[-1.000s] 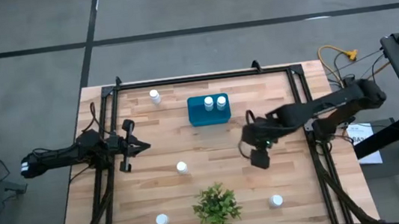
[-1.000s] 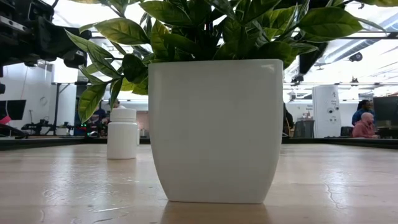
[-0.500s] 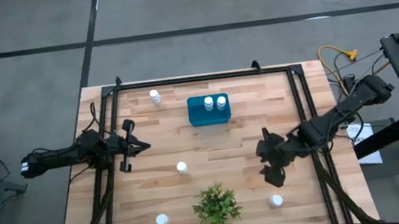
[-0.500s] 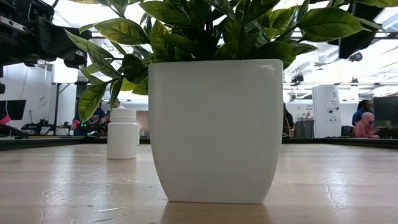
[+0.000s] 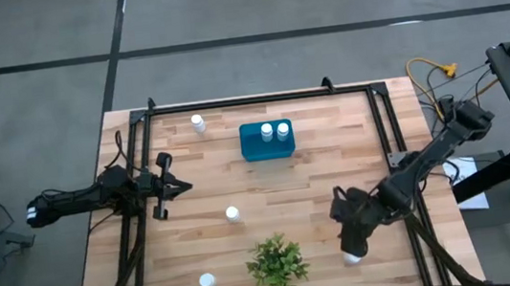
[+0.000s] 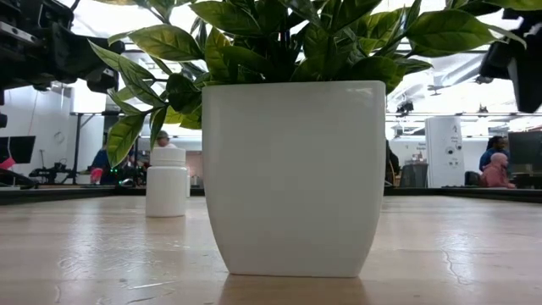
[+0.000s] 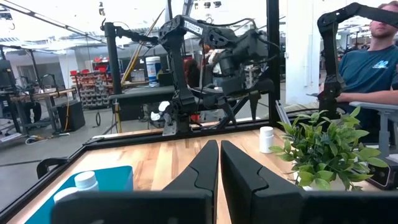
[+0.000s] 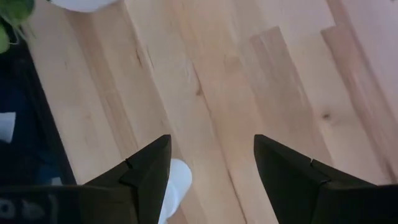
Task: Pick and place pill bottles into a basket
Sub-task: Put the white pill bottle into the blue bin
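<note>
A white pill bottle [image 5: 351, 258] stands upright, cap up and long axis vertical, near the bench's [image 5: 192, 179] front right corner, just right of the potted plant [image 5: 275, 263]. The right gripper [image 5: 352, 244] hangs directly over it with its fingers [image 8: 149, 168] spread apart and nothing between them; in the right wrist view the bottle shows just beside one finger, bare wood filling the gap.

Two more bottles [image 5: 274, 131] stand upright inside the teal basket [image 5: 253, 144] at the bench's rear centre. Three others — one at the rear left [image 5: 198, 122], one mid-bench [image 5: 232, 213], one at the front left [image 5: 207, 281] — stand apart from one another with open wood all round them.

The plant narrows the room on the target bottle's left, and a black frame rail [image 5: 417, 230] runs along the bench's right edge beside it.

The left gripper [image 5: 175, 185] waits over the bench's left side, well clear of the bottles, fingers pressed together and empty.
</note>
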